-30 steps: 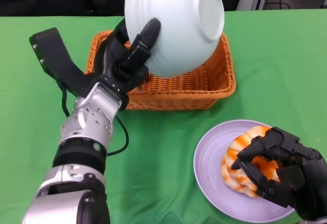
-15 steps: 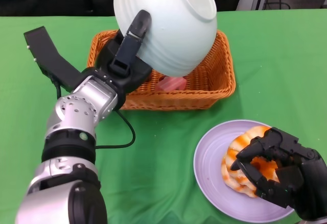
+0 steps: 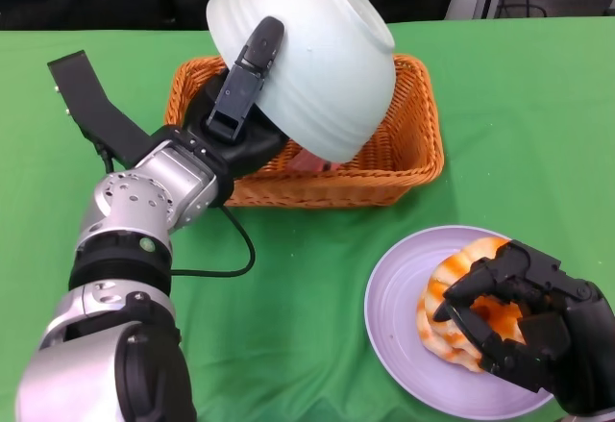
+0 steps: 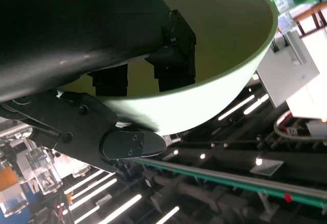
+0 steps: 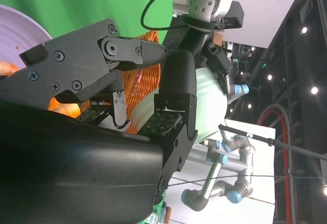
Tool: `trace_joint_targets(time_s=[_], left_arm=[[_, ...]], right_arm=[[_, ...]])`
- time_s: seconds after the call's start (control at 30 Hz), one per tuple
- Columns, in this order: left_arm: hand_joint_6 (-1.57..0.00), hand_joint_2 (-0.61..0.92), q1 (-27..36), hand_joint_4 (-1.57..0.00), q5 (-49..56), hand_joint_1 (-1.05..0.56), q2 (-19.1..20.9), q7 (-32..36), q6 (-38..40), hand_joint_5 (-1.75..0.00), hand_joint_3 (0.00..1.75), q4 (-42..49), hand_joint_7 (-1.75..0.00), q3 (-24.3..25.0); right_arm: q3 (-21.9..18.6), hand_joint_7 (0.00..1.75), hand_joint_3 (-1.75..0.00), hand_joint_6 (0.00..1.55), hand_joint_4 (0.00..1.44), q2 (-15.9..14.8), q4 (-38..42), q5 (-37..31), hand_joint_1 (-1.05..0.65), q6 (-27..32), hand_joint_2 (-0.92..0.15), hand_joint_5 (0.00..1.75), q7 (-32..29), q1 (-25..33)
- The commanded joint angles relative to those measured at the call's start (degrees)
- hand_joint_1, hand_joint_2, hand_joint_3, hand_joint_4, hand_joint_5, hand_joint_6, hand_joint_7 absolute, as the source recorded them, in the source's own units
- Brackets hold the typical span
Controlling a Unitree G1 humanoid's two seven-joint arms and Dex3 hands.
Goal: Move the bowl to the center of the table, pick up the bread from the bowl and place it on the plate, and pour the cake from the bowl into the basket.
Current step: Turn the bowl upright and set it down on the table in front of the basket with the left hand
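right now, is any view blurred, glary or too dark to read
Head view: even light, sharp; the pale green ribbed bowl over the woven orange basket is clear. Left wrist view: the black left hand is a dark mass up close, bright ceiling strips behind. Right wrist view: the black right hand fills the frame, turned on its side, with lamp glare.

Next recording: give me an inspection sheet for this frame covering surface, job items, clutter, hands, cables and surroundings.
Surface: green tablecloth.
Job's things: pale bowl tipped upside down over the wicker basket; a pink item, likely the cake, in the basket under it; bread on the purple plate.
Clutter: nothing seen.
Hands: left hand grips the bowl's rim; right hand over the bread, grip unclear.
Cables: black cable looping beside the left forearm.
Surroundings: other robot arms and ceiling lights beyond the table.
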Motion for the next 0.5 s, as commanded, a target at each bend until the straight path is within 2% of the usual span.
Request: trace_joint_targets(time_s=[0.03,0.2,0.37,0.5], left_arm=[[-0.54,0.92,2.5,-0.57,4.2,-0.13,0.1,-4.7,-6.5,-1.74,0.59,-6.6,-1.57,-4.4],[-0.62,0.92,7.6,-0.67,11.6,-0.16,0.7,-9.7,-19.5,-1.62,0.57,-11.9,-1.48,-10.4],[-0.67,0.92,10.6,-0.66,16.4,-0.14,2.4,-13.7,-31.2,-1.64,0.51,-14.2,-1.42,-13.3],[-0.69,0.92,12.9,-0.7,21.8,-0.2,3.3,-13.8,-43.8,-1.56,0.46,-14.8,-1.35,-15.7]], right_arm=[[-0.3,1.14,-0.55,0.7,0.77,-0.5,-0.6,0.7,-0.15,0.0,-0.69,1.28,-0.2,0.1],[-0.2,1.14,-0.56,0.7,0.75,-0.6,-0.7,0.7,-0.14,0.1,-0.69,1.29,-0.1,0.2],[-0.2,1.14,-0.56,0.7,0.75,-0.6,-0.6,1.1,-0.14,0.2,-0.69,1.3,0.2,0.1],[-0.2,1.14,-0.56,0.7,0.75,-0.8,-0.6,1.3,-0.14,0.3,-0.69,1.3,0.4,0.1]])
